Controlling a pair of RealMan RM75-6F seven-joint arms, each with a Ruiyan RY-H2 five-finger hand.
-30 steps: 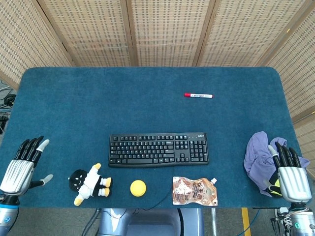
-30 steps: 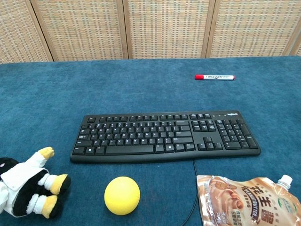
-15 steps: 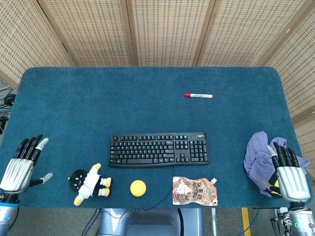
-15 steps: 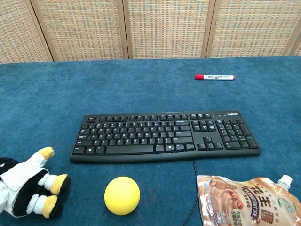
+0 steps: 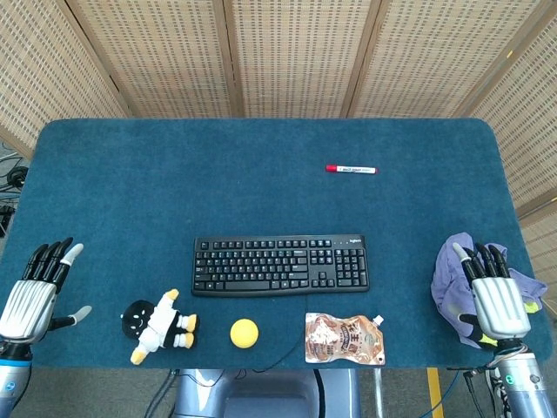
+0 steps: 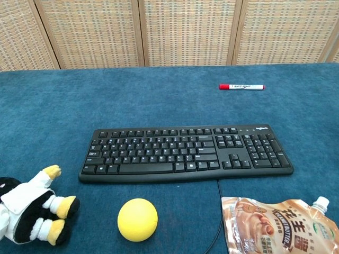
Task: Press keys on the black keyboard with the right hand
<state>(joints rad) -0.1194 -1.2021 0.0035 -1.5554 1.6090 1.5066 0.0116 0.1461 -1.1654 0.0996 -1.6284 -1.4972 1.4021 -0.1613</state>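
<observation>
The black keyboard (image 5: 280, 264) lies flat near the middle of the blue table (image 5: 261, 174), its long side parallel to the front edge, with a cable running off the front. Both hands are well away from it. The right hand (image 5: 497, 299) sits at the table's right edge, back of the hand up, fingers (image 5: 485, 263) straight and slightly apart, holding nothing — it lies over a crumpled purple cloth (image 5: 452, 279). The left hand (image 5: 33, 294) hovers at the left edge, also empty, its fingers spread. Along the front of the table, from left to right, are a black-and-white plush toy (image 5: 159, 324), a yellow ball (image 5: 244, 333) and a brown pouch (image 5: 345, 338) with a white spout. A red-capped marker (image 5: 351, 169) lies further back, beyond the keyboard's right end.
</observation>
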